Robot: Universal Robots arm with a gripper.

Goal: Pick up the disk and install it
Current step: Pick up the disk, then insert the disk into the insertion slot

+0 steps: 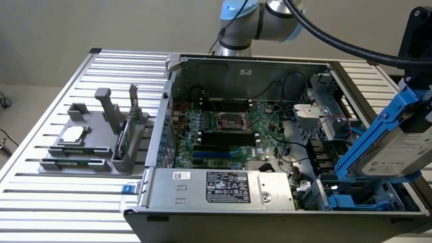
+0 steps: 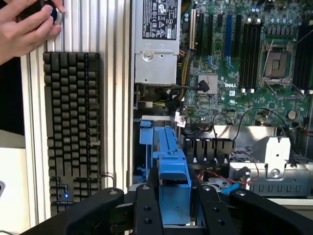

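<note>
claw — clamped on disk | tilted, apparently over computer case

The disk is a flat, silver-grey hard drive with a white printed label on its broad face, framed along its edges by a blue plastic carrier. It is off every surface and steeply tilted, its upper end leaning toward the exterior view's right and its labelled face turned outward. In the wrist view the carrier's narrow blue end sits clamped between the two black fingers, touching both and projecting beyond their tips.
</note>
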